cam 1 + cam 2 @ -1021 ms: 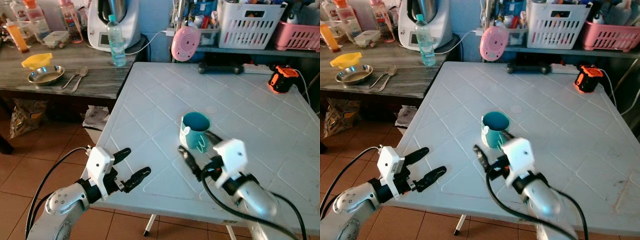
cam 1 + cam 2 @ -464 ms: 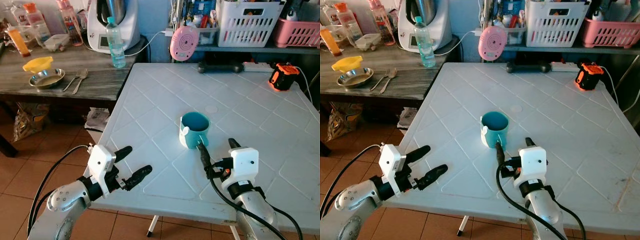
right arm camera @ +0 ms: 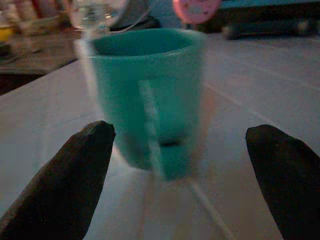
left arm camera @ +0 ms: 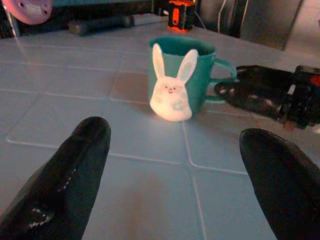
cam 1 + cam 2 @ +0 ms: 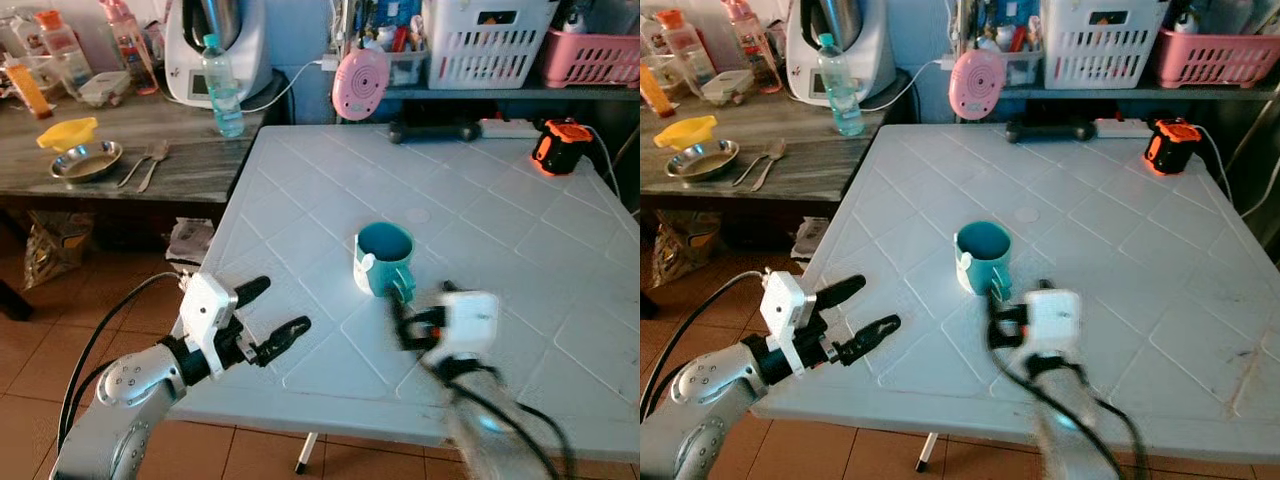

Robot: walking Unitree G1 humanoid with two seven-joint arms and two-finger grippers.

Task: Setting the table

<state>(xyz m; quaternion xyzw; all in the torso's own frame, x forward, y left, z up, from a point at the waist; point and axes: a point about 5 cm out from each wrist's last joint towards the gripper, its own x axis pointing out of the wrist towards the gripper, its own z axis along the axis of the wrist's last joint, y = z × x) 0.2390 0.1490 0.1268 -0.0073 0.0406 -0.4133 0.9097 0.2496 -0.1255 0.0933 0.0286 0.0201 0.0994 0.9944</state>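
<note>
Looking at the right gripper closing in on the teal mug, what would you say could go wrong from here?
1. The right gripper, open, approaches the teal mug from its handle side; a finger could nudge the handle and spin or tip it.
2. The right arm is blurred with motion, so it may overshoot.
3. The left gripper, open at the white table's edge, could bump it.

Left arm (image 5: 125,385): silver metal shell, rounded joint, black cable looping alongside. White boxy wrist block, two long black fingers on left gripper (image 5: 268,315). Right arm (image 5: 480,425): blurred, white block, black cable; right gripper (image 3: 180,175) fingers black, rounded.
</note>
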